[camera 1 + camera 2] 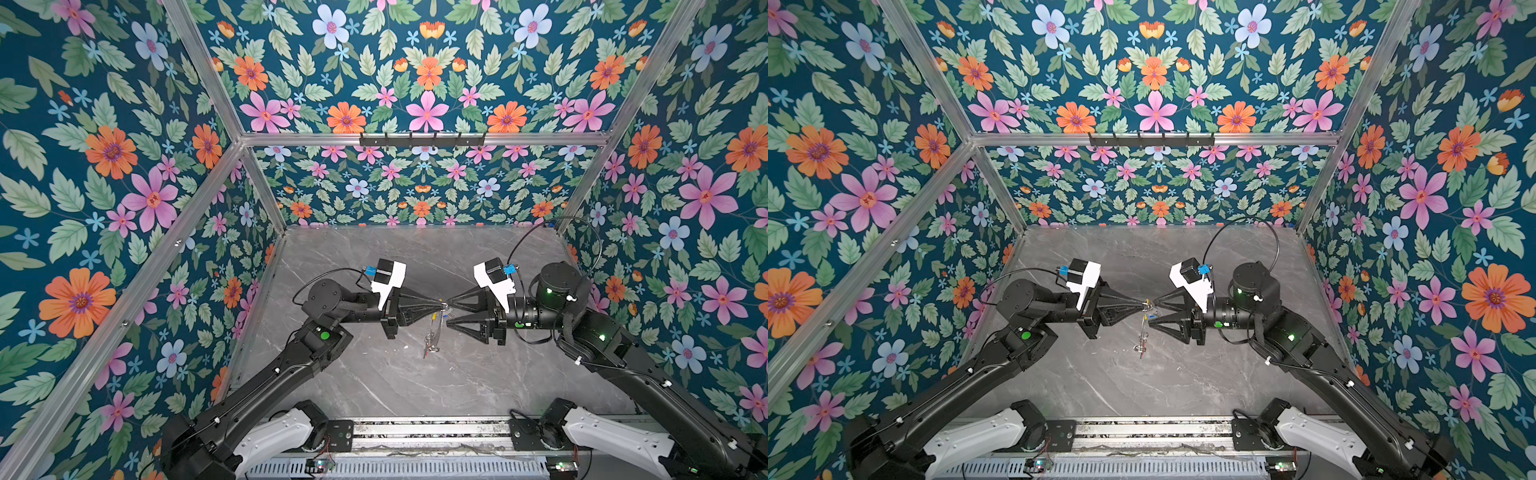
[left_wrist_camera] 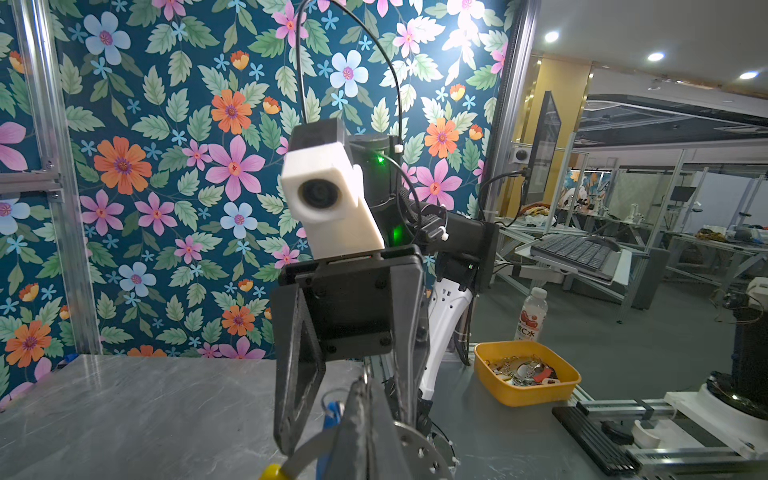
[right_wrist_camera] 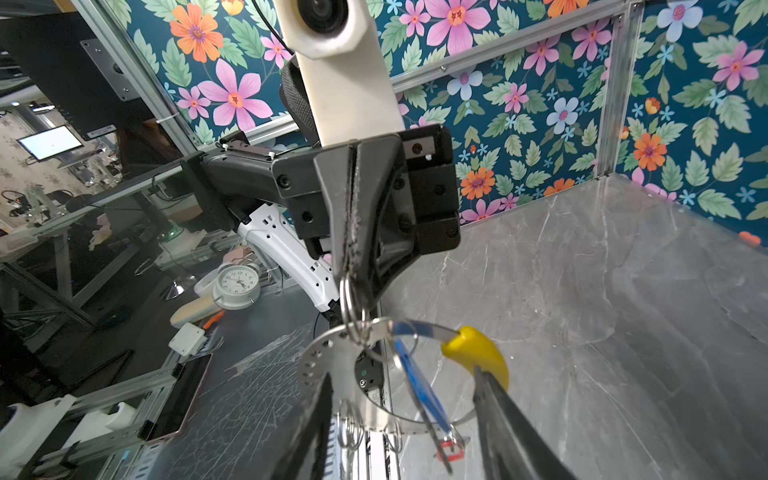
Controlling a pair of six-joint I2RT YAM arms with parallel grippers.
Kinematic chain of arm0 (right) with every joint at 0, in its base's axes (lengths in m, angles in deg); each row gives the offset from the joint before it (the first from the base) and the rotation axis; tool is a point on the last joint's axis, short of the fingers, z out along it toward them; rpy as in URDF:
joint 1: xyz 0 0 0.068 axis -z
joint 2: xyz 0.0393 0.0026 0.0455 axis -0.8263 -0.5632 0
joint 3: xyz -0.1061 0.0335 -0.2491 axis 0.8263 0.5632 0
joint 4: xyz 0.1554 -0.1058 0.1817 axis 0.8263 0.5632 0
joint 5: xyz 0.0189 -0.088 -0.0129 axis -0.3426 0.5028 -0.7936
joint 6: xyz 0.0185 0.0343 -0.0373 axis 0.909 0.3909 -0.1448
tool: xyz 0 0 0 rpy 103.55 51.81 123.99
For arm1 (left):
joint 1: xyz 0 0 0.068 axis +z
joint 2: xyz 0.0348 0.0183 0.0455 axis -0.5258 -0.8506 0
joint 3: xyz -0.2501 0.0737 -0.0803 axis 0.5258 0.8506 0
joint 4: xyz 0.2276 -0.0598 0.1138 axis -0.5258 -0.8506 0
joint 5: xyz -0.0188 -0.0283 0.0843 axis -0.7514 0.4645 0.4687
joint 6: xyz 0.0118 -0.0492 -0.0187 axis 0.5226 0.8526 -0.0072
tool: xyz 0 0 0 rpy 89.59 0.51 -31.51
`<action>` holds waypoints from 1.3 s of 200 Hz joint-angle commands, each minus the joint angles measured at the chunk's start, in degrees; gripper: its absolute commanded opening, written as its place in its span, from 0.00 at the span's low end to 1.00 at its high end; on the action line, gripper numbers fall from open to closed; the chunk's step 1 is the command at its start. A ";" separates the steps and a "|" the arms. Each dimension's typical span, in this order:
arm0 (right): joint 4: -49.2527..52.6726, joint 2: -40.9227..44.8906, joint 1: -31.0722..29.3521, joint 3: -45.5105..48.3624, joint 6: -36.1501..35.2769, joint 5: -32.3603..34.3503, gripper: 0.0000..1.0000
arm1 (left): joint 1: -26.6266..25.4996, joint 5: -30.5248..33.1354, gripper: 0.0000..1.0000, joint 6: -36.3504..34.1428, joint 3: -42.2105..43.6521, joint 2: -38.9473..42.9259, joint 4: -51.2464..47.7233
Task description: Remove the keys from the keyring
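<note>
Now keyring (image 3: 328,357) hangs upright from left jaws, plane vertical.

In both top views the left arm (image 1: 266,374) rises from 7 o'clock and bends at the elbow, so that the left gripper (image 1: 440,303) points to 3 o'clock, its jaws pressed together on a split ring (image 3: 348,297). The right arm (image 1: 648,374) mirrors it from 5 o'clock. The right gripper (image 1: 449,312) points to 9 o'clock, nearly tip to tip with the left, its jaws parted, one finger toward 12 and one toward 6 o'clock.
</note>
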 commanded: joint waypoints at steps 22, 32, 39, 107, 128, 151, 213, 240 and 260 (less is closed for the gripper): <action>-3.46 -1.15 -0.04 -0.38 1.50 -2.96 0.31 | 0.04 1.97 0.00 1.18 0.53 0.34 5.69; -3.51 -1.45 -0.04 -0.37 1.68 -2.91 0.25 | 0.01 2.21 0.00 1.43 0.83 0.34 6.45; -3.67 -1.61 -0.06 -0.33 1.85 -2.96 0.20 | 0.07 2.26 0.00 1.66 1.02 0.34 7.04; -3.24 -2.63 -0.04 -0.58 2.93 -3.66 0.00 | 0.06 6.95 0.00 2.63 4.14 1.20 13.18; -3.19 -2.85 -0.10 -0.26 3.52 -4.03 0.00 | 0.07 8.46 0.00 4.02 5.97 0.98 18.44; -3.31 -3.02 -0.07 0.40 4.34 -4.35 0.00 | 0.02 8.94 0.00 5.55 7.28 0.19 23.56; -2.25 -4.16 -1.72 1.81 4.75 -2.38 0.00 | 0.03 8.95 0.00 10.31 9.21 -3.03 35.44; -1.58 -4.67 -1.90 2.01 4.72 -0.47 0.00 | 0.00 8.28 0.00 11.55 9.54 -3.68 37.68; -1.39 -4.79 -1.99 2.26 4.85 0.71 0.00 | 0.03 7.65 0.00 12.10 9.54 -3.78 37.89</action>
